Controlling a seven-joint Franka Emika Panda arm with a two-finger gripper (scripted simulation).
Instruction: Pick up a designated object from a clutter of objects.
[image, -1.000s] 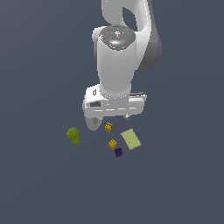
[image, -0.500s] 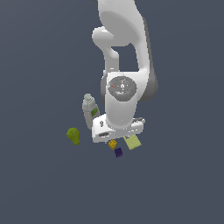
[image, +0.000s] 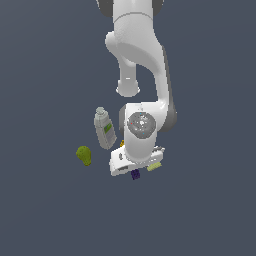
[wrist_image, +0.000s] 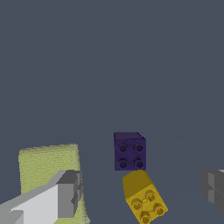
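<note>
Purple brick (wrist_image: 129, 151): open floor on three sides; one yellow brick (wrist_image: 143, 198) lies just beside one edge, tilted, its corner nearly touching. Pale yellow-green pad (wrist_image: 50, 175): near, apart from the purple brick, partly under one of the fingers (wrist_image: 68, 194). Grey bottle (image: 105, 129) and green fruit (image: 84, 155): well apart, toward the exterior view's left.

Both pictures are flat simulator renders, evenly and softly lit, against a uniform dark slate-grey ground that carries almost no cast shadows. In the exterior view the glossy white robot arm (image: 140, 60) catches light from above, its upper curves bright and its undersides shading to grey, without hard glare. The small objects there look coarse and slightly soft from low resolution. In the wrist view the small dark purple studded brick (wrist_image: 129, 151) is sharp, its top face lighter than its side, and the yellow studded brick (wrist_image: 143, 197) shows similar shading; edges show no visible bending
</note>
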